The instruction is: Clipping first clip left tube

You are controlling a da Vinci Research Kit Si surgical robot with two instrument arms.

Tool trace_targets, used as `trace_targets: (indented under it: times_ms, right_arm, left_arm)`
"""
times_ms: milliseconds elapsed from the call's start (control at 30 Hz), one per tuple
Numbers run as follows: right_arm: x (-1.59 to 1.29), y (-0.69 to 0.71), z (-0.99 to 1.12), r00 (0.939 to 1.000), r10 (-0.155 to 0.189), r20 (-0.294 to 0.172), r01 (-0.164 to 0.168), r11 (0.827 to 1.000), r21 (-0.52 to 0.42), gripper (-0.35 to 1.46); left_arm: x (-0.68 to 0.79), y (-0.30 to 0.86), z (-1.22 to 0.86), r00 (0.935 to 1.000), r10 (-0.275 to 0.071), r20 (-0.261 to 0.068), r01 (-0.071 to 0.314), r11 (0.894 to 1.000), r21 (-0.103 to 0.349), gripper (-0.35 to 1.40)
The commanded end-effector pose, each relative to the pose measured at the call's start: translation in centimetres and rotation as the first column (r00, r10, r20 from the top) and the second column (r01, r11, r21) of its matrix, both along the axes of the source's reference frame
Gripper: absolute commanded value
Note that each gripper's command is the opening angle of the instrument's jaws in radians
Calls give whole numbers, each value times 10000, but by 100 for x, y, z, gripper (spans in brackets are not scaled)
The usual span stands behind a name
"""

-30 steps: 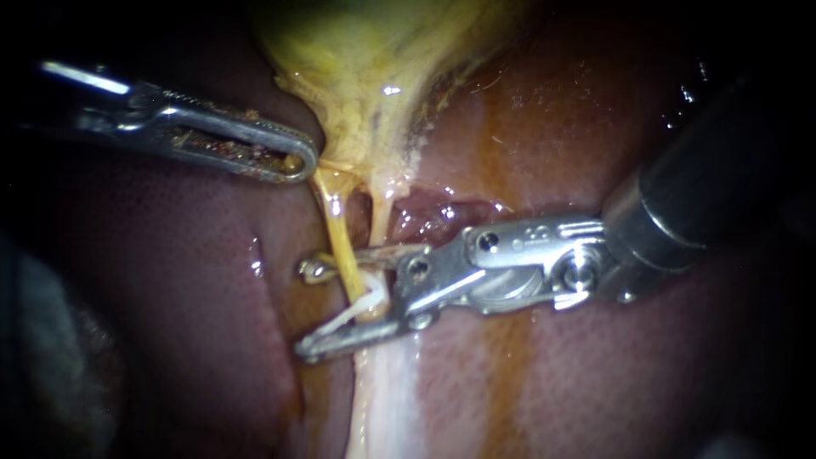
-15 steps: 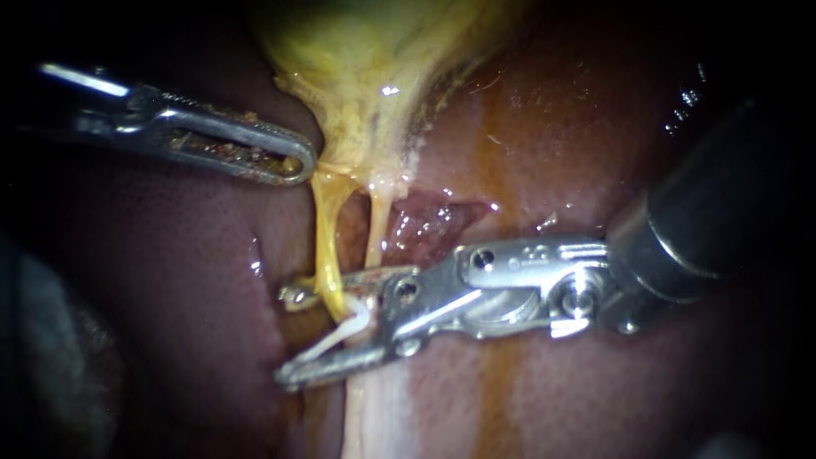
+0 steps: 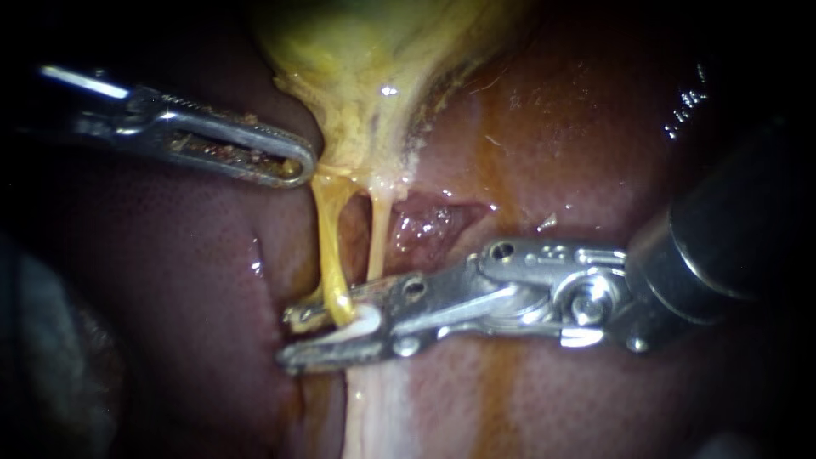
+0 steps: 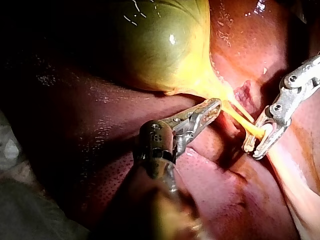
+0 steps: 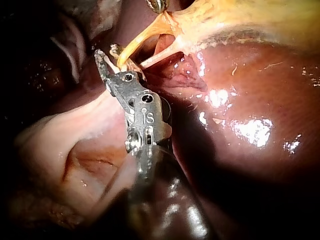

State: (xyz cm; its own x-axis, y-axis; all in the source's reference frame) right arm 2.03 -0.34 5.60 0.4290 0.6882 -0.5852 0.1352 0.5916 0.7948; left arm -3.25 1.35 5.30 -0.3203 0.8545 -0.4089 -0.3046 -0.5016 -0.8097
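The yellow gallbladder [image 3: 374, 59] narrows into two thin tubes over the liver [image 3: 578, 144]. The left tube [image 3: 327, 242] is yellow and taut; the right tube [image 3: 377, 238] is paler. My right instrument [image 3: 291, 338] comes in from the right, its jaws drawn close on a white clip [image 3: 361, 321] that straddles the left tube's lower end. The right wrist view shows the same jaws [image 5: 107, 57] at the tube [image 5: 137, 40]. My left instrument [image 3: 299, 161] is shut on the gallbladder's neck beside the tubes, and the left wrist view [image 4: 212, 106] shows this grip too.
A raw reddish patch [image 3: 429, 223] lies on the liver right of the tubes. A pale band of tissue [image 3: 382, 408] runs down below the clip. Dark liver [image 3: 170, 280] fills the left side.
My right instrument's jaws have closed from wide open to nearly together, squeezing the white clip flat on the left tube. The tube has straightened. My left instrument has held still.
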Motion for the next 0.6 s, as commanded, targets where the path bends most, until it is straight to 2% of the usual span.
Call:
trace_targets:
  times_ms: [33,133,600]
  right_arm:
    - [0,0,-1,9999,31,107,-33,9998,212,-21]
    - [-2,-1,-1,9997,63,257,-77,9986,526,-35]
    - [-10,-1,3,9991,81,408,-111,9971,756,-35]
  left_arm:
    - [0,0,0,10000,-3,-1,3,10000,-2,-35]
    - [0,0,0,10000,-3,-1,3,10000,-2,-35]
    - [0,0,2,10000,-2,-2,2,10000,-10,-35]
